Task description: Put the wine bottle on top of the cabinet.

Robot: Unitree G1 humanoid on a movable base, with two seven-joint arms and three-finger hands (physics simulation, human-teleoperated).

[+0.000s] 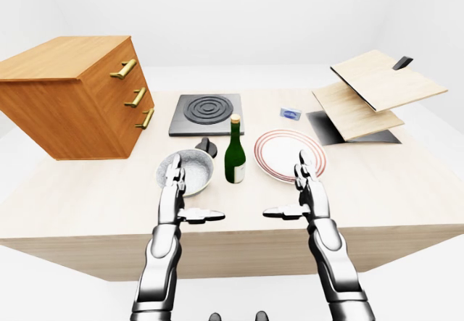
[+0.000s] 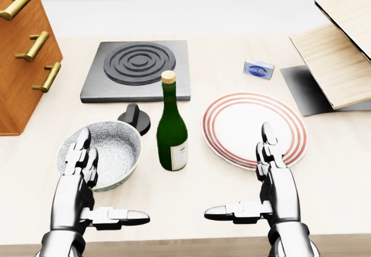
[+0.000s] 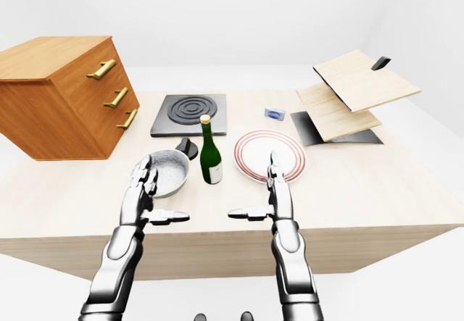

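A green wine bottle (image 2: 172, 135) with a cork stands upright mid-table, between a patterned bowl (image 2: 119, 149) and a red-ringed plate (image 2: 232, 120). The wooden cabinet (image 1: 69, 96) with three brass handles stands at the table's left, its flat top bare. My left hand (image 2: 93, 196) hovers open over the bowl's left rim, thumb pointing right. To the right of the bottle my right hand (image 2: 255, 193) is open too, over the plate's lower edge, thumb pointing left. Both hands are below the bottle in the head view and touch nothing.
A dark hob plate (image 2: 139, 68) lies above the bottle, with a black knob (image 2: 135, 118) beside the bowl. A small blue box (image 2: 258, 69) sits upper right. Tilted wooden boards on a dark stand (image 1: 366, 96) occupy the right side of the table.
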